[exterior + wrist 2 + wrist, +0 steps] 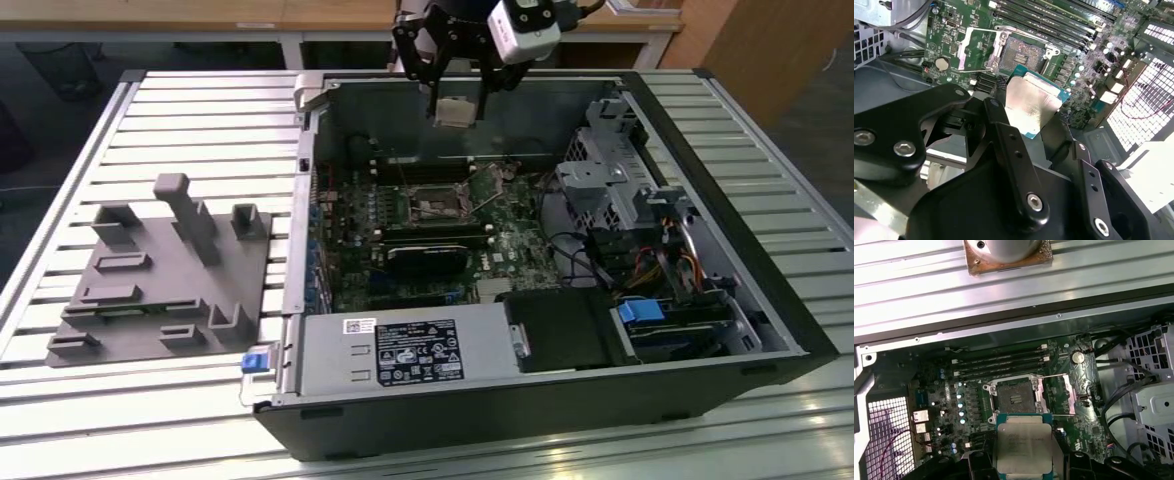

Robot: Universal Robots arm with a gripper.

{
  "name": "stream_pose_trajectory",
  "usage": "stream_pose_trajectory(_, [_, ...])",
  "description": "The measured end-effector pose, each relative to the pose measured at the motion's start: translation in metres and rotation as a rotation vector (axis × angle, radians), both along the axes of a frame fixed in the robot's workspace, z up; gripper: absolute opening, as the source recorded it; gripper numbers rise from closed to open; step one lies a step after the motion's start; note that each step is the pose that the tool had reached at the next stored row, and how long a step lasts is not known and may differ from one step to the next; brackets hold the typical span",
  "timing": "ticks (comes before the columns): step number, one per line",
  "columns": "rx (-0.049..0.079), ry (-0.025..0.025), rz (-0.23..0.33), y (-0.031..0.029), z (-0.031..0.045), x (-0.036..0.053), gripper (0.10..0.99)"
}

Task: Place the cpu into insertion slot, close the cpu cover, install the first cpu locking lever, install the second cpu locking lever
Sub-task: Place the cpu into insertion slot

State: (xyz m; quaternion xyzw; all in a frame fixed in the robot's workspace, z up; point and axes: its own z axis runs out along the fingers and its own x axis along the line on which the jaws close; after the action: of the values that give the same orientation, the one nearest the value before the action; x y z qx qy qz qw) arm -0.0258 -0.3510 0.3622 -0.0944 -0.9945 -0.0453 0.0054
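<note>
An open computer case [467, 420] lies on a slatted metal table [200, 120], seen from above in the exterior view. At 12 o'clock in that view the gripper [455, 100] hangs over the case's far wall. Its jaws are clenched on two opposite edges of the cpu [455, 111].

In both wrist views the cpu shows its silvery top between the black fingers [1004, 130]. It is in the air above the green board [1079, 440], not touching it.

The slot [435, 206] lies near the middle of the case. In the exterior view it is at 6 o'clock from the cpu and well apart from it. In both wrist views the slot's dark pin field is bare, ringed by a silver frame. The cover [967, 47] is swung open and sits just beside the slot, off the pin field.

In the exterior view a black block [427, 258] sits on the board at 6 o'clock from the slot, close to it. At 9 o'clock in that view a grey fixture [160, 280] with upright pegs rests on the table, apart from the case.
</note>
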Motion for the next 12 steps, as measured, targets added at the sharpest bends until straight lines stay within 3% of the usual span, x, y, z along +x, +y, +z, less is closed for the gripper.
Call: stream_pose_trajectory(12, [0.0, 0.0, -0.048, 0.0, -0.0001, 0.0, 0.529])
